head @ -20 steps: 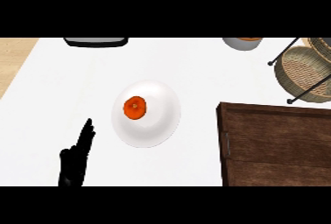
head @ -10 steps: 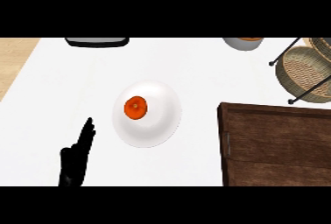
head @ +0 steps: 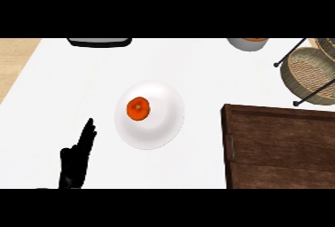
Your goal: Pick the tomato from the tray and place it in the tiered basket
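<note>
Tomato (head: 138, 108) sits on a white plate (head: 157, 133), up and right of the left hand (head: 75, 159), whose fingers stand straight.

There is only one view, from the robot's head. It looks steeply down on the white worktop (head: 196, 66) from quite near, with the far side at the top. The left hand (head: 77, 155) comes in from the lower edge. The right edge cuts off part of the tiered basket (head: 311, 75).
</note>
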